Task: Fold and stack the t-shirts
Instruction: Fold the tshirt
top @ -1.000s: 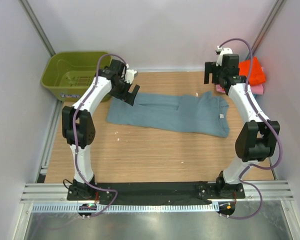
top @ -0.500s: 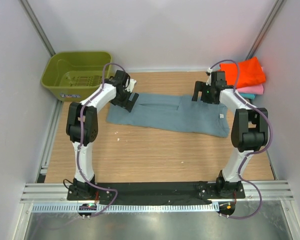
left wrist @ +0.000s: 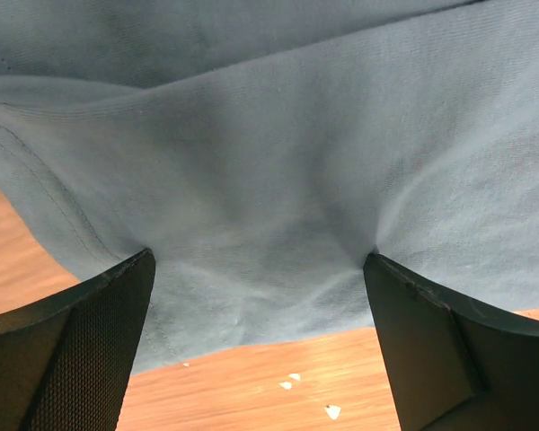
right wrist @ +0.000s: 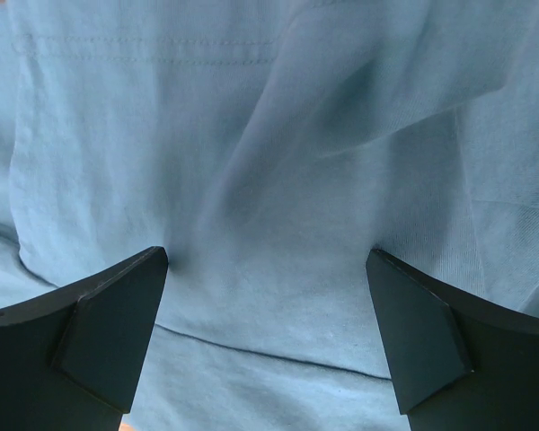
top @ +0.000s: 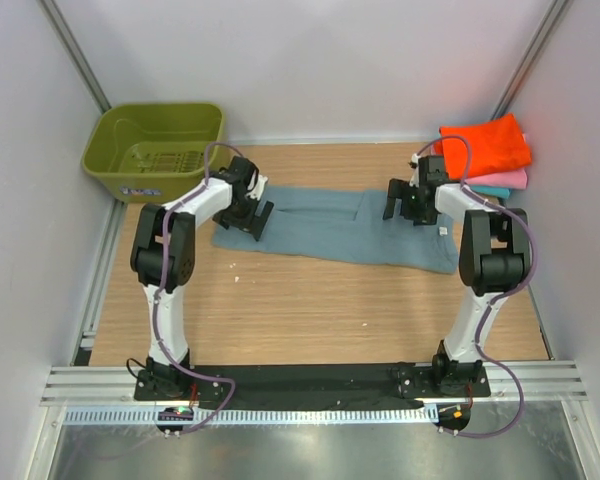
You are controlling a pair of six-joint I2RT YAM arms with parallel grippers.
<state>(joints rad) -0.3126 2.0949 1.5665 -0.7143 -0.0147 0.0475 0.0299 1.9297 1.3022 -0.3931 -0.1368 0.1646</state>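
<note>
Nearest the arm bases the wooden table (top: pixel 310 310) shows bare wood. Past that strip, across the middle of the table, lies the dusty blue-grey t-shirt (top: pixel 330 225), a long band running left to right and folded lengthwise on itself.

The left gripper (top: pixel 252 218) is down on its left end and the right gripper (top: pixel 405 205) on its right part, near the collar end. Both have their fingers spread wide and hold nothing. In the left wrist view the fingertips (left wrist: pixel 126 278) press into the cloth just inside the hem, with wood showing beyond it. The right wrist view shows the same stance over a stitched seam.

The shirt looks thin and limp. Small puckers fan out from each fingertip, and soft ridges cross the fabric on the right side.

Judging by this, the shirt is only partly folded: it needs cross folds to shorten it, then a move to the pile.

At the far right edge the finished pile sits: a bright orange t-shirt (top: pixel 490 145) on top, a pink one (top: pixel 510 179) under it, and a teal edge (top: pixel 492 191) showing below. The olive-green basket (top: pixel 100 150) stands at the far left corner
</note>
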